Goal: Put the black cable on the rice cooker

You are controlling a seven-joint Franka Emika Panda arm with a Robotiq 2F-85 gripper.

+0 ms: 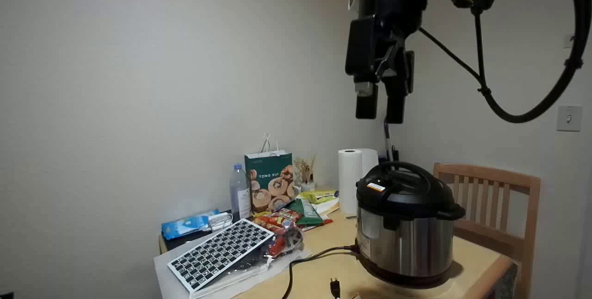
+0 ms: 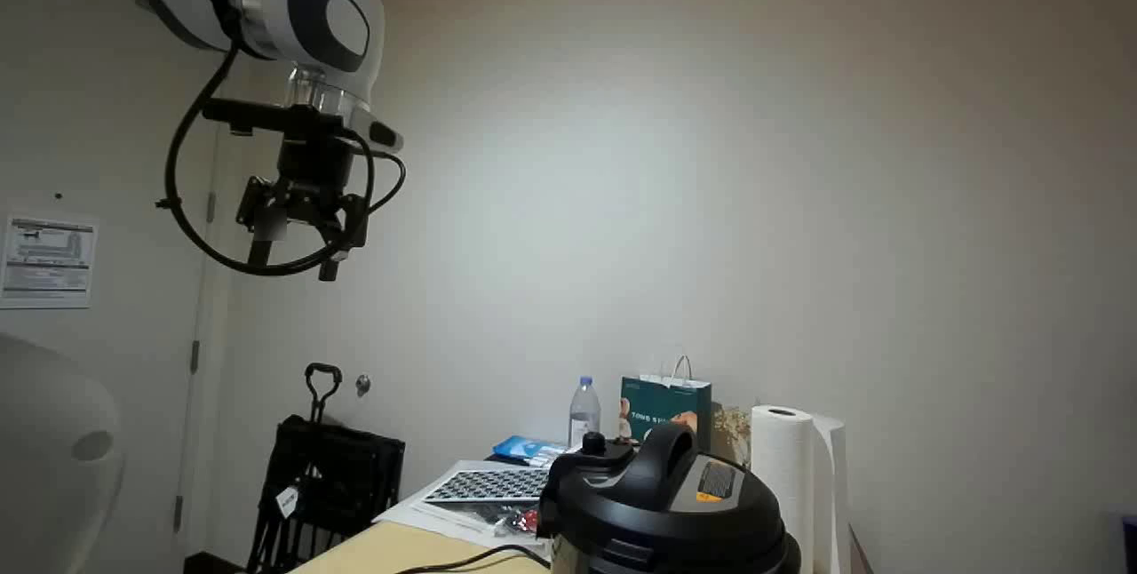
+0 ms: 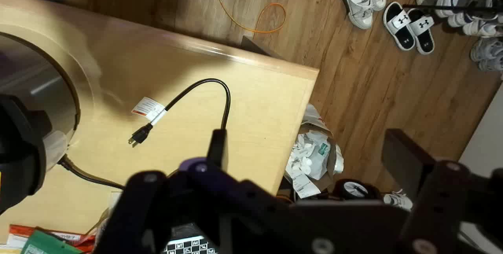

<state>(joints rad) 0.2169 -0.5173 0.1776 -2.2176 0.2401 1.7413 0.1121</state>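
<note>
Wrist view: gripper spread wide, gripping nothing, part-hides cable; cooker runs off left edge. On table: one cooker, one plug. Floor: two sandals.

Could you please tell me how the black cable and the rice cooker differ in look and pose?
The black cable is thin and curved, whereas the rice cooker is broad and round. The black cable lies along the table, while the rice cooker stands upright on it. The black cable is black nearly throughout, while the rice cooker pairs a shiny steel body with a black lid. Both rest on the table.
</note>
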